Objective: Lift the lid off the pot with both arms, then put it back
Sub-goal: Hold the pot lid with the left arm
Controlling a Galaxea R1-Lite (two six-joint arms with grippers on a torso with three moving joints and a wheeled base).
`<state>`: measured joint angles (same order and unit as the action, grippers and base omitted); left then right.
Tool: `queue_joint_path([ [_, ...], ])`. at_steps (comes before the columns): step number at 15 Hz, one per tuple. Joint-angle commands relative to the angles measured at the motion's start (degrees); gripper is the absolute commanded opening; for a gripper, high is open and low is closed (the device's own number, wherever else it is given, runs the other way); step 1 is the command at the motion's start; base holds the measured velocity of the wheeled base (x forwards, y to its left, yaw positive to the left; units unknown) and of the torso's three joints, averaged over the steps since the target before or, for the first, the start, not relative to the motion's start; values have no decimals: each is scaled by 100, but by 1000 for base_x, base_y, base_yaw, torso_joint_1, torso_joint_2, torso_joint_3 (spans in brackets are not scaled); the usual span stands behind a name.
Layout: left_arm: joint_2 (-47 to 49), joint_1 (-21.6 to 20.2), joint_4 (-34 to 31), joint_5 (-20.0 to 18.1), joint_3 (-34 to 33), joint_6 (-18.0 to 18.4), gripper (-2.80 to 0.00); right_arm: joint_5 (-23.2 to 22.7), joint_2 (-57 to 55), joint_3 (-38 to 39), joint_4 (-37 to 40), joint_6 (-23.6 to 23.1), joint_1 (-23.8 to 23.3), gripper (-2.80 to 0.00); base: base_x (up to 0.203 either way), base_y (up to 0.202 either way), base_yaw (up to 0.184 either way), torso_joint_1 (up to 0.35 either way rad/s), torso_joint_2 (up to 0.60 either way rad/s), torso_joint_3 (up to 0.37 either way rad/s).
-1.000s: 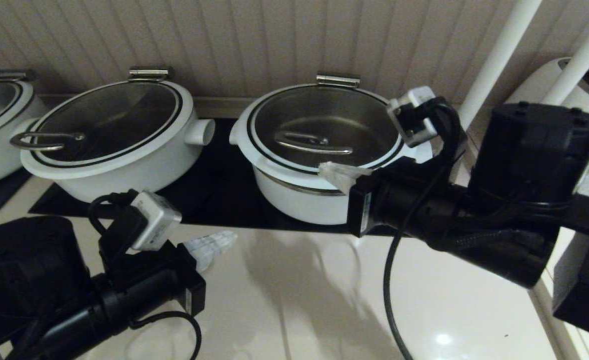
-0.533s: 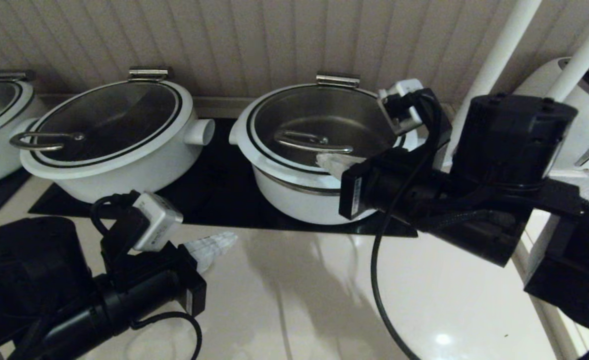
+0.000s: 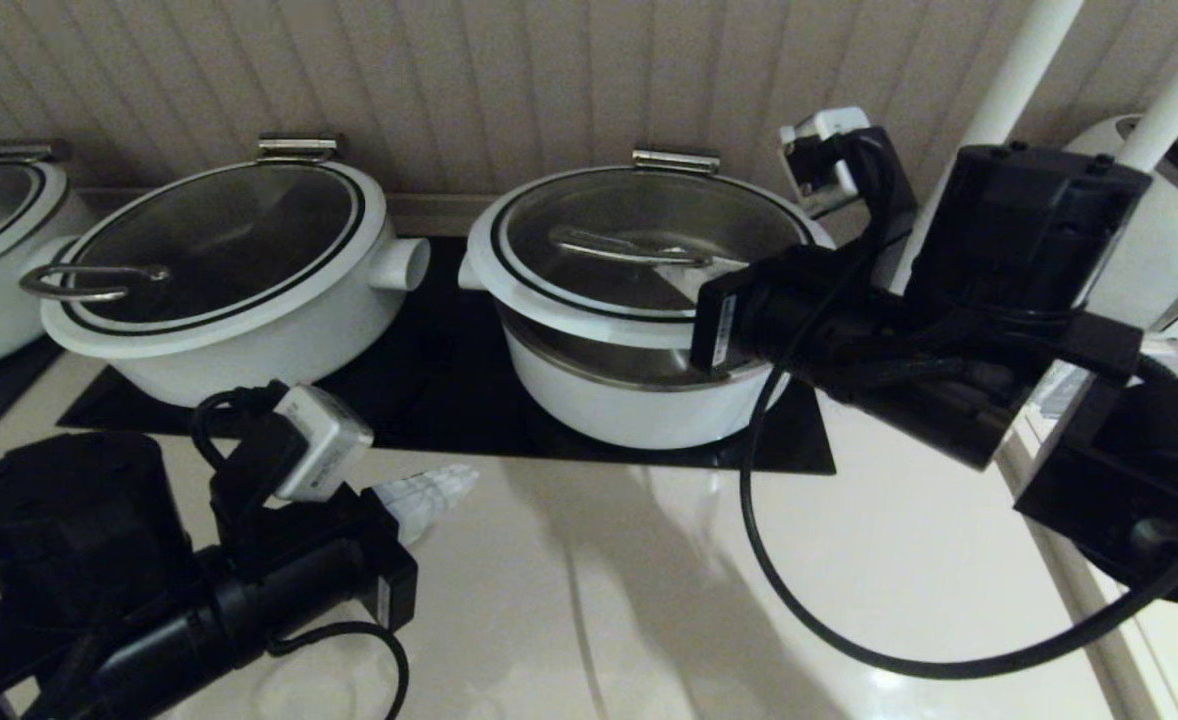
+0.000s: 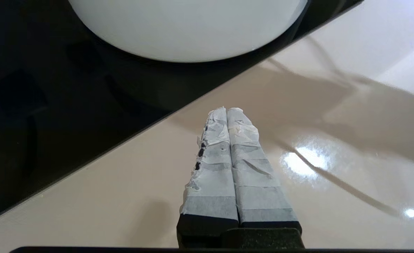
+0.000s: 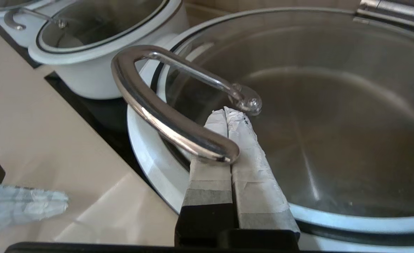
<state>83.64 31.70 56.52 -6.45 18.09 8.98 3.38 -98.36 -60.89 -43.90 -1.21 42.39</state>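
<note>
Head view: the right tool (image 3: 724, 262) is under the handle of the lid (image 3: 589, 300), whose front edge now stands tilted above the pot (image 3: 629, 405); before it lay flat.
Left wrist view: the left tool (image 4: 227, 114) is clenched, empty, above the surface (image 4: 122, 196).
Right wrist view: right tool fingers (image 5: 242, 140) pressed together, hooked beneath the handle (image 5: 165, 119).

Open counter (image 3: 649, 600) before the pot (image 3: 639, 410); neighbouring pot (image 3: 219, 330) close beside, wall (image 3: 549, 80) behind.

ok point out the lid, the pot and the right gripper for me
lid (image 3: 599, 300), head view, on its white front rim.
pot (image 3: 629, 405), head view, on its white front wall.
right gripper (image 5: 228, 114), right wrist view, at the fingertips under the lid's handle.
</note>
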Motion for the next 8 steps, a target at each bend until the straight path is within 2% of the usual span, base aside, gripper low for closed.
queue_joint_path([
  [1, 32, 2, 43, -6, 236, 13, -280, -3, -43, -114, -47, -2, -5, -280, 0, 0, 0, 0, 0, 0],
  [5, 302, 3, 44, 25, 1099, 16, -280, -4, -51, -134, -40, -2, -11, -280, 0, 0, 0, 0, 0, 0],
  [8, 641, 2, 44, 202, 1548, -9, -280, -4, -43, -134, -40, -2, -3, -280, 0, 0, 0, 0, 0, 0],
])
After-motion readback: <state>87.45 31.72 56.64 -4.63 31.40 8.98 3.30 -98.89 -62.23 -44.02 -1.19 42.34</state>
